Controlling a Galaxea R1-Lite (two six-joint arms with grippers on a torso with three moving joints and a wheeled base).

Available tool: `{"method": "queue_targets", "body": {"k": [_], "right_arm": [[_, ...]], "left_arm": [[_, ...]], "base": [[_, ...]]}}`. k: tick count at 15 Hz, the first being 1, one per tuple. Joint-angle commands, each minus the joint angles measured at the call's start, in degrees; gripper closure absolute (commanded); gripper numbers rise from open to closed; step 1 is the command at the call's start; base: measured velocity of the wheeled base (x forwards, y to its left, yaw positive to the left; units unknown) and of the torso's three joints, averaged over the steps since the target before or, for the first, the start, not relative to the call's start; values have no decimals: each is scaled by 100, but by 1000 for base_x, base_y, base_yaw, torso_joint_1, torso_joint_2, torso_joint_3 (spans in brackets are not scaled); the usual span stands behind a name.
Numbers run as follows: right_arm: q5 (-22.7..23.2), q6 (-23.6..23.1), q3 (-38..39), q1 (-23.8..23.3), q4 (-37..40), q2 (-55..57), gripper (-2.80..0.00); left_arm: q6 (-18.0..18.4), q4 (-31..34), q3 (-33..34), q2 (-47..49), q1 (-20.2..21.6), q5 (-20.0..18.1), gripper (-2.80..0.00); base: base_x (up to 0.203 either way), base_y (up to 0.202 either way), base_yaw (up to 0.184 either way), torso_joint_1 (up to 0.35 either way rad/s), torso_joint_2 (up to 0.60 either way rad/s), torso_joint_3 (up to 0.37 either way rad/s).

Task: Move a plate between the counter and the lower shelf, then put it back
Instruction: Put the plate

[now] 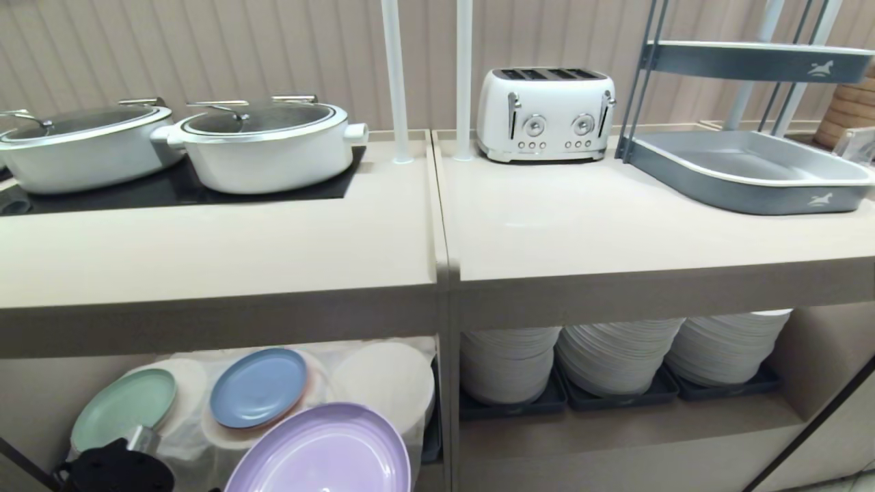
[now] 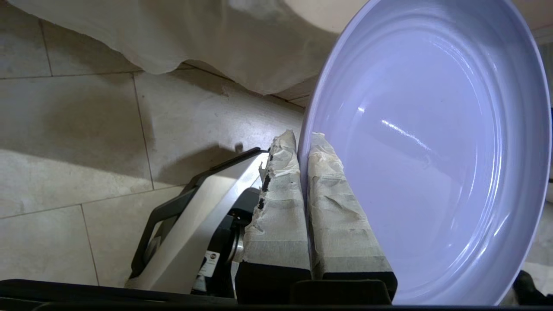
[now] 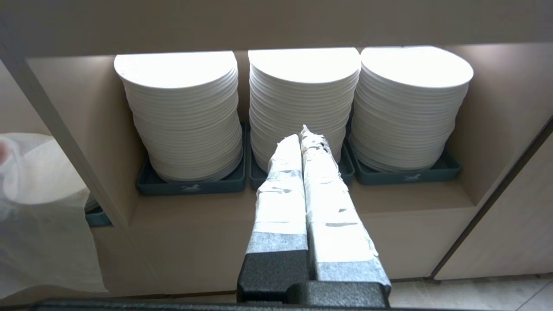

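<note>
Left wrist view: left gripper (image 2: 302, 142) pinches rim of lavender plate (image 2: 432, 147), fingers nearly together. Plate hangs tilted beyond fingertips, out in front of cloth-draped lower shelf (image 1: 41, 389), below counter (image 1: 219, 260). Judgement: mid-transfer; setting plate down remains. Right gripper (image 3: 302, 138) closed, idle.

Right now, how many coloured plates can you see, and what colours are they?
Purple plate, held in the left pincer: 1
Blue plate: 1
Green plate: 1
Total: 3
</note>
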Motion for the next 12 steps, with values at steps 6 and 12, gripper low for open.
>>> {"method": "queue_targets", "body": {"k": [6,12], "right_arm": [[-4,-1,0,2,1,0,0],[-3,-1,0,2,1,0,0]], "left_arm": [[-17,-13,-1,29,-1,14,0],[-25,-22,-8,29,-1,14,0]], "base": [[0,0,0,249,-536,-288],[0,0,0,280,-597,-316]]}}
